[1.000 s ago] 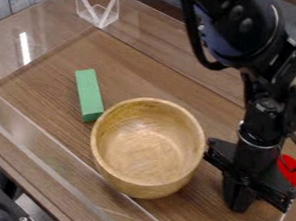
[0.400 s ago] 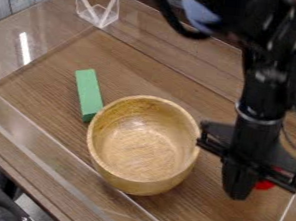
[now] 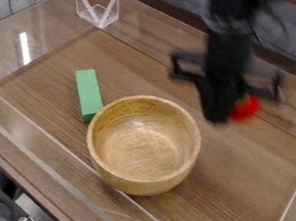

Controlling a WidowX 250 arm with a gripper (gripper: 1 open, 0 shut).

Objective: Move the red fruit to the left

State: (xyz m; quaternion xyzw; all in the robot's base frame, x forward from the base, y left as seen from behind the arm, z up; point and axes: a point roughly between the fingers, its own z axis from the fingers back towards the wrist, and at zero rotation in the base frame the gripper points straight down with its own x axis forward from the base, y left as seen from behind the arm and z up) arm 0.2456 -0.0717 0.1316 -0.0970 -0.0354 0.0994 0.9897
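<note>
Since the earlier frame the gripper (image 3: 223, 109) has come up from the lower right, beside the wooden bowl (image 3: 141, 144), to the upper middle-right of frame, and it's motion-blurred now. Jaws look pinched narrow, with the red fruit (image 3: 249, 107) showing at their right side, off the table w/ them, so it reads as held, tho blur hides the exact contact. Green block (image 3: 88, 94) sits left of centre, just beside the bowl's upper-left rim. Step in hand, as I judge it: carry the fruit leftward. Do it well by keeping height enough to clear the bowl rim, no jerks bc the grip's on a small glossy thing, and aim for bare table (image 3: 142, 67), not onto the block.
</note>
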